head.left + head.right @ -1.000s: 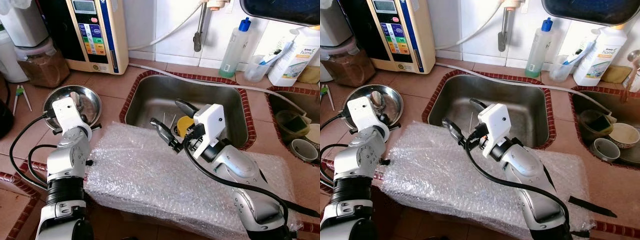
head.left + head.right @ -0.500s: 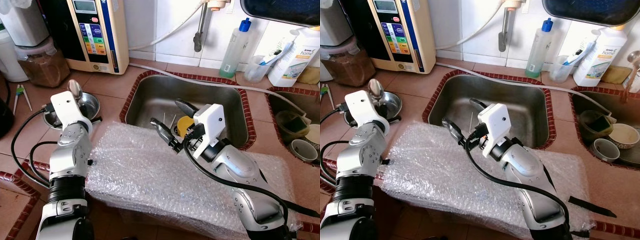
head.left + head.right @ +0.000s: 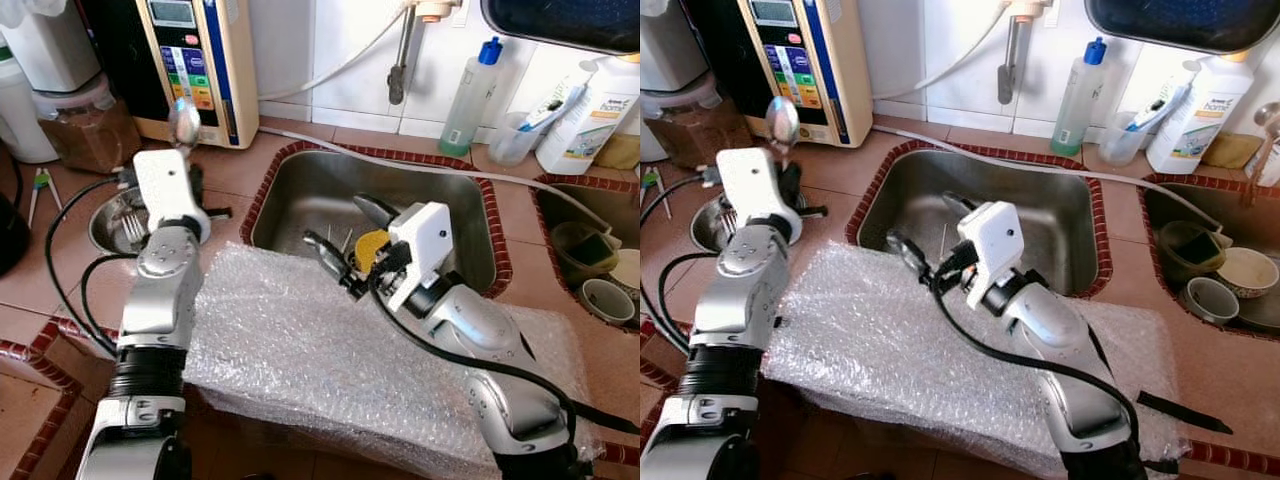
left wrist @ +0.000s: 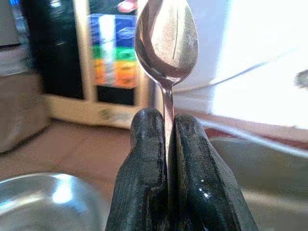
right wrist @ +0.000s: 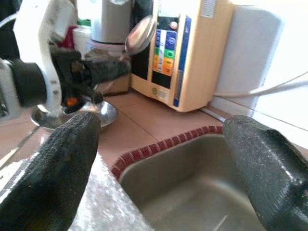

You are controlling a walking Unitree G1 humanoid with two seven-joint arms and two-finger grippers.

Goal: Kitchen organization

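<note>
Left wrist view shows my left gripper [image 4: 168, 144] pinched tight on the spoon [image 4: 166, 41], lifted above the steel bowl [image 3: 115, 215]; my right gripper [image 3: 345, 235] waits wide open, empty, over the sink [image 3: 300, 190], so next I'd judge I carry the spoon there.

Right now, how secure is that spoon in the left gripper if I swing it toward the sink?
Probably rigid: the spoon is polished metal. It may slip or pivot, since the left gripper pinches only its thin, smooth handle with the bowl standing above.

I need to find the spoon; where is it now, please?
The spoon is pinched upright in the left gripper, raised on the robot's left above the steel bowl, in front of the beige appliance.
</note>
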